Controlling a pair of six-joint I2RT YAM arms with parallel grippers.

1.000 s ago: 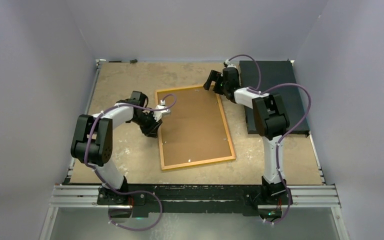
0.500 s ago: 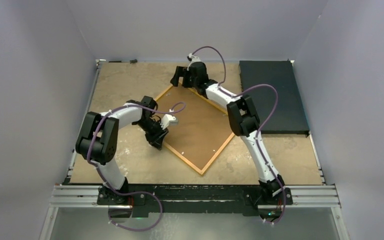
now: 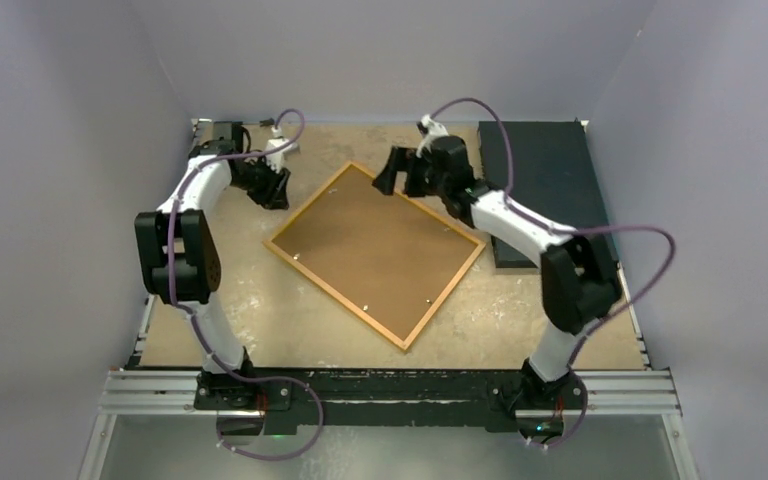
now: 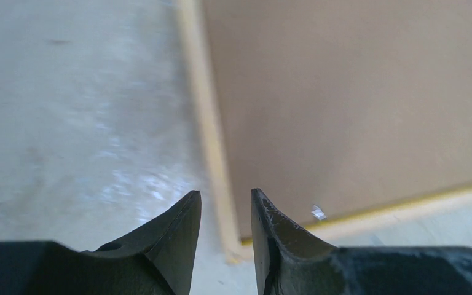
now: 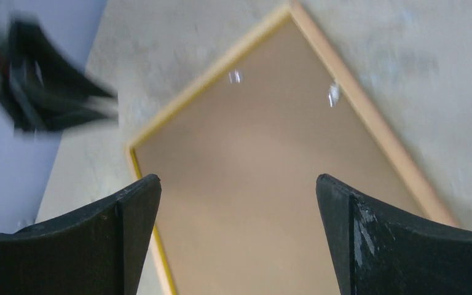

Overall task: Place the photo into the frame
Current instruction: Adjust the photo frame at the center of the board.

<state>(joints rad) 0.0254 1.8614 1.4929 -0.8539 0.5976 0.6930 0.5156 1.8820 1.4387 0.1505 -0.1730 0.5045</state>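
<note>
frame (image 3: 444, 297): lies flat on table (image 3: 240, 320), reverse up, turned corner-on like a diamond; thin rectangular border, light wood with a yellow edge; inside it a plain matt brown board (image 3: 375, 250), smooth, small pale tabs at its rim
left gripper (image 3: 273, 188): off the frame's far-left edge, near, apart from it; fingers a narrow slit apart, nothing between
right gripper (image 3: 397, 172): over the frame's far corner; fingers spread wide, empty
table: mottled beige, scuffed
mat (image 3: 550, 170): dark, rectangular, far right
</note>
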